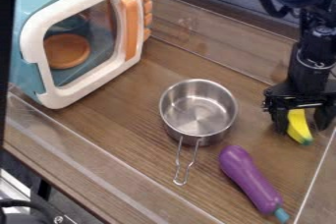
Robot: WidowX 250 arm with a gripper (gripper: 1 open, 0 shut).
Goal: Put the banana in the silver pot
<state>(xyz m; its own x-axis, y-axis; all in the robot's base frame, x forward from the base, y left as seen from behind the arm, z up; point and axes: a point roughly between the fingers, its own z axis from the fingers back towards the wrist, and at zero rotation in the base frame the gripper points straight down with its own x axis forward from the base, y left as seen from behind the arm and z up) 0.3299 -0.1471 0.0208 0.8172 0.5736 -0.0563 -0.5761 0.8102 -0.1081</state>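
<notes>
banana (301,127) between the wide-spread jaws

toy microwave (82,33), purple eggplant (250,178), wooden table (118,120)

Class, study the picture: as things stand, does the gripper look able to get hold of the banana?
Probably yes. The gripper stands open, pointing straight down over the banana, a finger on either side, and nothing lies between them. The silver pot and eggplant sit clear.

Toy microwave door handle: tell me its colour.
Orange. The microwave's door handle is a vertical orange bar on the white door, seen in the only camera view.
</notes>
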